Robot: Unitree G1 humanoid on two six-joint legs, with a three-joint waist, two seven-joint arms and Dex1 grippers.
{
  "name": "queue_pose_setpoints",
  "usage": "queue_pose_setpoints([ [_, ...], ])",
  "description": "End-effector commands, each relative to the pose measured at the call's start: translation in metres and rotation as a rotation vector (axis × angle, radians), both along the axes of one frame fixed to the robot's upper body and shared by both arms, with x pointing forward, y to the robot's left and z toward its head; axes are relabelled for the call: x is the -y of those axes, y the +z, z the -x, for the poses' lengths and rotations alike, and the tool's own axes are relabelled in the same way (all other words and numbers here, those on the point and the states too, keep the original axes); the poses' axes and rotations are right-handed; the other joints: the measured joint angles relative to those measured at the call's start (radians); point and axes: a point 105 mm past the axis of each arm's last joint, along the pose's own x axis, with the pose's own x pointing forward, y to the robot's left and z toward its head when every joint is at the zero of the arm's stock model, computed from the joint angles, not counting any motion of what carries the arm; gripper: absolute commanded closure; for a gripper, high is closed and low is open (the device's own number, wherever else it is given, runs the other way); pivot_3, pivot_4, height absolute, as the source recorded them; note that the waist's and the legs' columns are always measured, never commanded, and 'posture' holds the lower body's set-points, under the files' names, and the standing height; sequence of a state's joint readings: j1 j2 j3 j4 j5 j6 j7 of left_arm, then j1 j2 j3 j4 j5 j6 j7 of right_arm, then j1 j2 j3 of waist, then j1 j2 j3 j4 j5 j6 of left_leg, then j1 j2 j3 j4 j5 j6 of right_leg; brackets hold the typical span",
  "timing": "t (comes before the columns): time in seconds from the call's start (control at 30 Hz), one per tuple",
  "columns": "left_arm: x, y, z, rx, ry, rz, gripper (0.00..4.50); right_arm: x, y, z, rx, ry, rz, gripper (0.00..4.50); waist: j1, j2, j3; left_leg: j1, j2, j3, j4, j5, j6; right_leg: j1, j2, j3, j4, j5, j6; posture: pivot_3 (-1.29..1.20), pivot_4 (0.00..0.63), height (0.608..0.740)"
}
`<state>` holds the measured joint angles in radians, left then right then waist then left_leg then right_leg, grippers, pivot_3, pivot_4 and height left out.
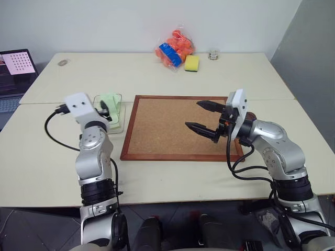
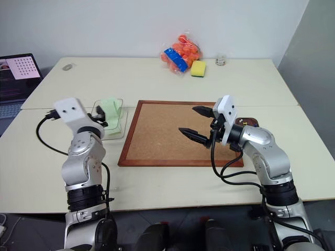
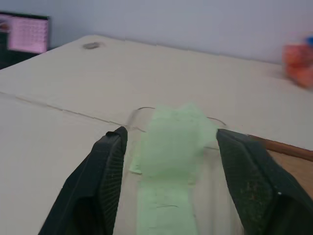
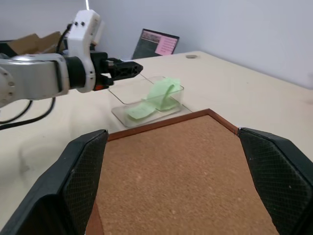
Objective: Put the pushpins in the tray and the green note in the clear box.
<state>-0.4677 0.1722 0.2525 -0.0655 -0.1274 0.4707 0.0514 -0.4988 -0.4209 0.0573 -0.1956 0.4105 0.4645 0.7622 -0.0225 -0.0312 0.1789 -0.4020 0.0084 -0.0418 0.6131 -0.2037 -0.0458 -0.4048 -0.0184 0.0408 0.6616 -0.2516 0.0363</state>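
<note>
The green note lies curled inside the clear box, which stands just left of the cork board. My left gripper hovers level at the box's near-left side, open, with one finger showing on either side of the note and neither pinching it. Over the right half of the board my right gripper is open and holds nothing. A sliver of the dark brown tray shows behind the right wrist, beside the board's right edge. The pushpins are too small to make out.
A wooden-framed cork board fills the table's middle. At the back stand a bag of orange things, a yellow-green sponge and a small glass jar. A laptop sits at the far left.
</note>
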Motion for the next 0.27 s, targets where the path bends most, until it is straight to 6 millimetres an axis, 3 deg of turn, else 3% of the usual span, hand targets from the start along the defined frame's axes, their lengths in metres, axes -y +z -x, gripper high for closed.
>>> queue_pose_setpoints([
  [0.03,0.053,0.011,0.017,0.077,-0.250,-0.044,0.94,0.025,-0.003,-0.011,0.038,-0.282,-0.013,0.00,0.000,-0.001,0.000,0.000,0.001,0.000,0.000,0.000,0.000,0.000,0.000,0.000,0.000,0.000,0.000,0.00,0.150,0.740],
  [0.17,0.072,-0.019,0.038,0.012,-0.306,-0.045,0.94,0.039,-0.028,-0.014,0.016,-0.550,0.002,0.00,-0.007,-0.001,0.000,0.001,0.002,0.001,-0.001,0.000,0.000,0.000,-0.001,0.002,0.000,0.000,0.000,0.00,0.150,0.740],
  [0.27,0.070,-0.036,0.050,-0.021,-0.267,-0.031,0.94,0.040,-0.042,-0.010,-0.023,-0.660,-0.017,0.00,-0.011,0.000,0.000,0.001,0.002,0.002,-0.001,0.000,0.000,-0.001,0.001,0.002,0.001,0.000,0.000,0.00,0.150,0.740],
])
